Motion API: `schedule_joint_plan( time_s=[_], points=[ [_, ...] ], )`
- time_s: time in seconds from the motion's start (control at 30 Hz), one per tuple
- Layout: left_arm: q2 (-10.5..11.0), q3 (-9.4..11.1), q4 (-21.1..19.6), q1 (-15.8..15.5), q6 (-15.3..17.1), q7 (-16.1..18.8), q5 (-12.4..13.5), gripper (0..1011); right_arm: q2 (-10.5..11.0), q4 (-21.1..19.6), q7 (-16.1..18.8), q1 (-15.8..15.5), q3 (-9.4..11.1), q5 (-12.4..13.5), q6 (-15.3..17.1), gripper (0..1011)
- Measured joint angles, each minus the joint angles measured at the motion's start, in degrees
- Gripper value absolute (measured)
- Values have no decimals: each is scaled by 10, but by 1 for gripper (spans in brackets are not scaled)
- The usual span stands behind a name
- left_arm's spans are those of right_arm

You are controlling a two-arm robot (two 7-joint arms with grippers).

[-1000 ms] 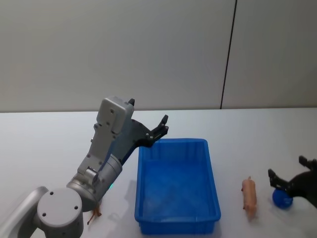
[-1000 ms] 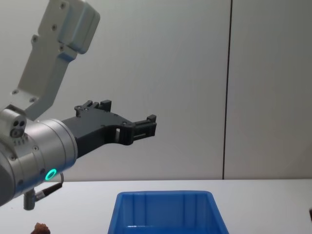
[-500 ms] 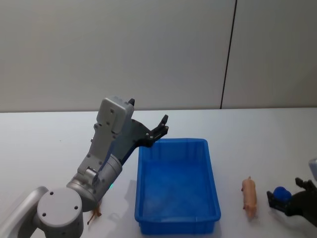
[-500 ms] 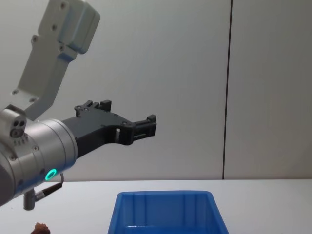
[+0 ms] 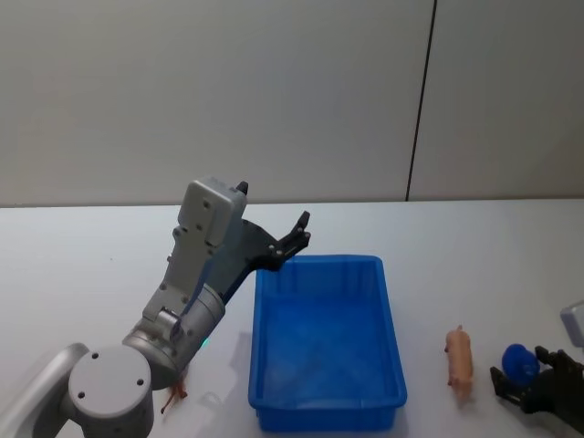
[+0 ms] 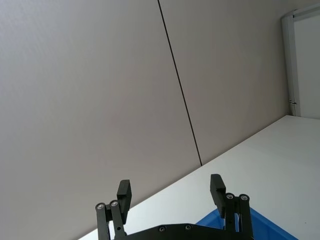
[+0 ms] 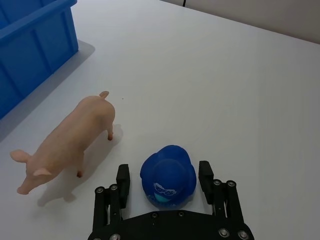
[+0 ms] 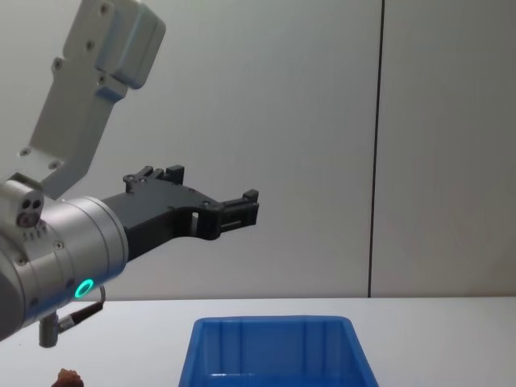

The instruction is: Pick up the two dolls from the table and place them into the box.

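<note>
A small reddish-brown doll (image 5: 173,393) lies on the white table (image 5: 82,274) at the near left, half hidden behind my left arm; its top pokes up in the chest view (image 8: 68,375). The blue box (image 5: 327,342) sits mid-table (image 8: 274,355). My left gripper (image 5: 294,237) hangs open and holds nothing, high over the box's far left corner (image 6: 170,190) (image 8: 242,208). To the right of the box lie a pink pig toy (image 5: 459,365) (image 7: 70,142) and a blue round toy (image 5: 517,360) (image 7: 167,177). My right gripper (image 5: 524,372) (image 7: 164,172) is open, with a finger on either side of the blue toy.
The box's inside looks bare. Open tabletop stretches behind the box and to its left. The pig lies about a hand's width from the box's right wall. A pale wall with a dark vertical seam (image 5: 420,100) stands behind the table.
My right gripper has come down toward the table and now straddles the blue round toy. The left arm, the box and the pig have not moved.
</note>
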Motion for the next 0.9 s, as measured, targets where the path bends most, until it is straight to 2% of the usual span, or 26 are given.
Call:
schedule_joint_plan(
  time_s=[0.07, 0.1, 0.37, 0.6, 0.9],
  points=[
    [0, 0, 0, 0, 0, 0, 0, 1001, 0, 1, 0, 0, 0, 2, -1, 818],
    [0, 0, 0, 0, 0, 0, 0, 1001, 0, 1, 0, 0, 0, 2, -1, 818],
    [0, 0, 0, 0, 0, 0, 0, 1001, 0, -3, -8, -5, 2, 9, -13, 544],
    [0, 0, 0, 0, 0, 0, 0, 1001, 1, -14, -17, -11, 5, 17, -32, 480],
    [0, 0, 0, 0, 0, 0, 0, 1001, 3, -39, -20, -21, 8, 28, -72, 422]
  ],
)
